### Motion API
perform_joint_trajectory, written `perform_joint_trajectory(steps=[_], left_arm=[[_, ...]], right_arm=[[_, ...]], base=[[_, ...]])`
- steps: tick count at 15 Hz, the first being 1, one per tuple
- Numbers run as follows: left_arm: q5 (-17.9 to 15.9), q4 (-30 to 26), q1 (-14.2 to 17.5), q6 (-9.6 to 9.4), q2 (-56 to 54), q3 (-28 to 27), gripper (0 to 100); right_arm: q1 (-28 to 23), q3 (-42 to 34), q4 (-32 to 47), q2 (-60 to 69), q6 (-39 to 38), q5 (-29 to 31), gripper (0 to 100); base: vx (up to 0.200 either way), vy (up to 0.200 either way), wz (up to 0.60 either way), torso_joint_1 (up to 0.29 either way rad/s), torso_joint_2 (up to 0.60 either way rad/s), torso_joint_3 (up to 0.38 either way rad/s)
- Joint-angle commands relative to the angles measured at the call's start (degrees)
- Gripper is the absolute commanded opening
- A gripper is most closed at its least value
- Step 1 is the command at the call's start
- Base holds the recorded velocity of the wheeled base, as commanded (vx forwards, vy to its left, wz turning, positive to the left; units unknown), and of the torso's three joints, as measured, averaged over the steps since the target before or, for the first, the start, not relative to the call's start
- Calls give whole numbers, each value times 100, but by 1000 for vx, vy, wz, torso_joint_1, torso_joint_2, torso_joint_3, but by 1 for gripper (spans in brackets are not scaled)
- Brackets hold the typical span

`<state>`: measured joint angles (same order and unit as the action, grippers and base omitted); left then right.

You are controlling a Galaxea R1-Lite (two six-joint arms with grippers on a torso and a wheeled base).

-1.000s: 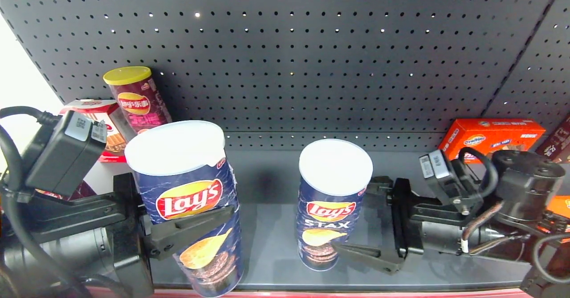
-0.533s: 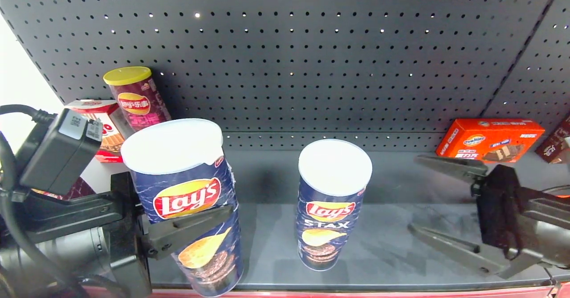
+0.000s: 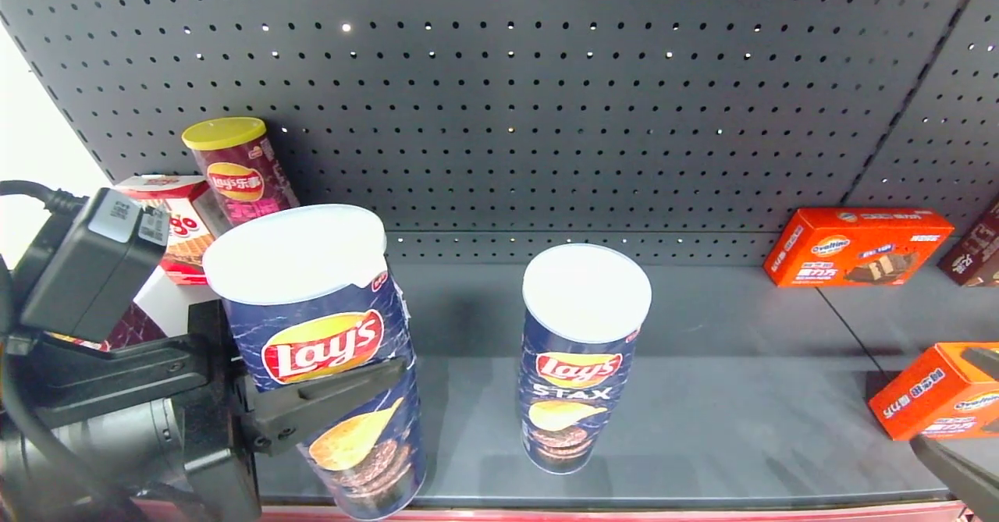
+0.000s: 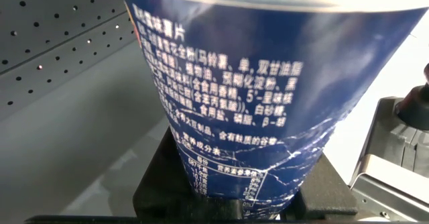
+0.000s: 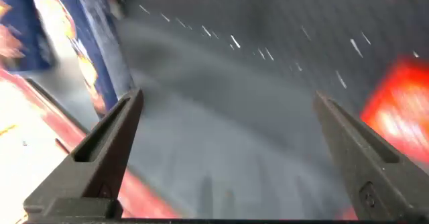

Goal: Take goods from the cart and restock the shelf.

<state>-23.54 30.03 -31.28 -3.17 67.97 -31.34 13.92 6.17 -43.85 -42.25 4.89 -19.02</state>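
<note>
My left gripper [image 3: 335, 381] is squeezing the blue chip can [image 3: 312, 303] at the lower left. I am aiming to stand it flat on the shelf [image 3: 702, 397], not bumping the other can [image 3: 581, 350]. My right gripper [image 5: 228, 96] is hanging open.

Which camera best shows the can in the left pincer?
Head view: the can shows lid and label, in the left pincer. Left wrist view: a close-up of its back. Right wrist view: blue blurs.
</note>
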Motion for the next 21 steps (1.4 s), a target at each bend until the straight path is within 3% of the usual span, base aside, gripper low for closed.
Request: perform_joint_trajectory(steps=[1,2,3,5,10,12,13,14,17,21], left_arm=[[-1,3,-1,1,-4,-3,0],[-1,3,-1,-8,-4,5,0],[-1,3,-1,-8,-12,5,0],[7,3,-1,-8,-100,-12,0],[25,-5,17,-8,-232,120,0],[34,-5,61,-17,-311,199,0],[42,-14,70,-17,-338,207,0],[122,-5,70,-17,-346,199,0],[130,-14,34,-26,-452,207,0],[69,-85,-45,-26,-557,269,0]], right_arm=[[-144,-318,2082,2520,-111,768,100],[-144,-292,3154,3496,-146,988,100],[-153,-362,3497,3733,-190,1322,100],[-162,-538,3383,3672,-506,1700,100],[-162,-617,3972,3672,-524,2491,100],[-162,-617,3963,3663,-287,2438,100],[-162,-617,3972,3663,-32,2157,100],[-162,-617,4086,3663,-85,1471,100],[-162,-617,4350,3663,-533,1919,100],[-162,-617,4350,3663,-498,1919,100]], base=[[0,0,0,0,0,0],[0,0,0,0,0,0],[0,0,0,0,0,0],[0,0,0,0,0,0],[0,0,0,0,0,0],[0,0,0,0,0,0],[0,0,0,0,0,0],[0,0,0,0,0,0],[0,0,0,0,0,0],[0,0,0,0,0,0]])
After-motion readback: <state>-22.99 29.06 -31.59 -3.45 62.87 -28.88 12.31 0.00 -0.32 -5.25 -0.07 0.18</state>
